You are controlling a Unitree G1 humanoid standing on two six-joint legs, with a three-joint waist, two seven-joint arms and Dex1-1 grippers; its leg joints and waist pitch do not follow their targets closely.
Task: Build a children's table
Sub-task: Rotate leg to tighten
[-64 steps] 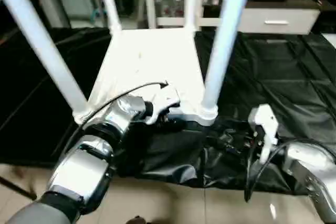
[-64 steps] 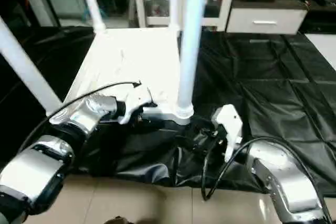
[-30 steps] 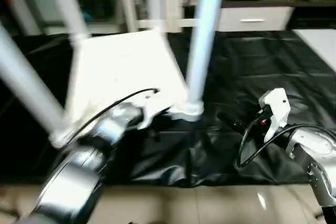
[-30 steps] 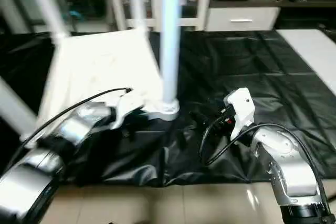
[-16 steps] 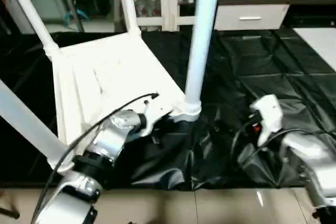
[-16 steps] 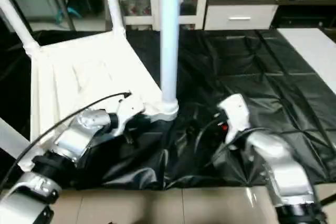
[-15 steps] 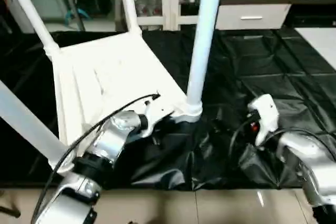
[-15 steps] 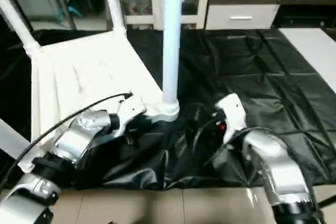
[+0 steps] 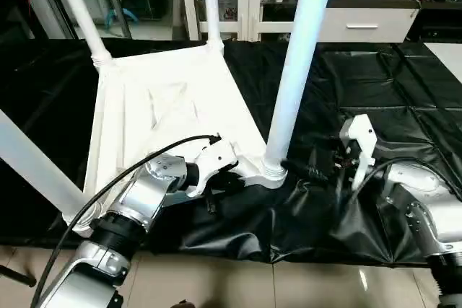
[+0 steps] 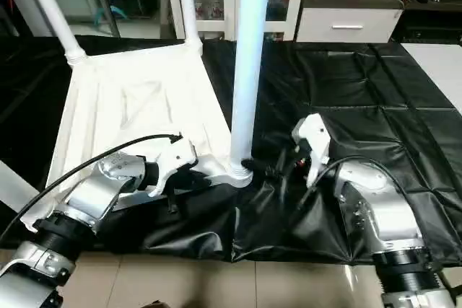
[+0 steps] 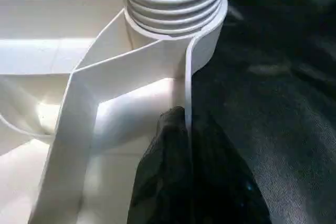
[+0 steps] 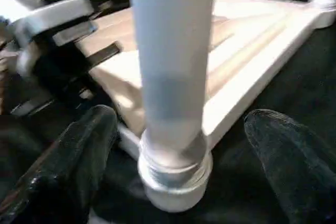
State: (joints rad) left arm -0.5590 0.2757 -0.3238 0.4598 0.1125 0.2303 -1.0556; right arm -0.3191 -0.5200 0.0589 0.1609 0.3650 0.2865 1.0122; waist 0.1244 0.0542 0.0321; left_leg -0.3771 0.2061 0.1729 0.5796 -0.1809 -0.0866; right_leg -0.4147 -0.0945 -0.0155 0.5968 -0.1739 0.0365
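Left eye view: children's table [image 9: 173, 106] upside down on the black-draped worktable [image 9: 404, 84], four legs standing up, all cut off by the frame's top or left edge. Left gripper [image 9: 220, 182] at the table's near rim, about 8 o'clock from the nearest leg [image 9: 296, 70]; fingertips hidden under the rim and the white wrist housing. Right gripper [image 9: 317, 167] at 3 o'clock of that leg's base, dark fingers hard to tell from the black cloth.

Right eye view: same layout, slightly shifted. Near-left leg seen as a mere white sliver at the left edge. Right arm's cable looping over the cloth beside the wrist. White cabinet [image 10: 346, 27] beyond the worktable at 12 o'clock, partly blocked by the legs.

Left wrist view: two black fingers [image 11: 168, 182] pinched shut on the thin upright rim of the tabletop, one on each side of it. Ribbed corner socket [image 11: 176, 3] straight ahead, its leg cut off above.

Right wrist view: fingers [image 12: 79, 150] spread wide, clear of the leg [image 12: 170, 66], one on either side of its base. Blurred left gripper [image 12: 52, 30] at 10 o'clock behind the leg.
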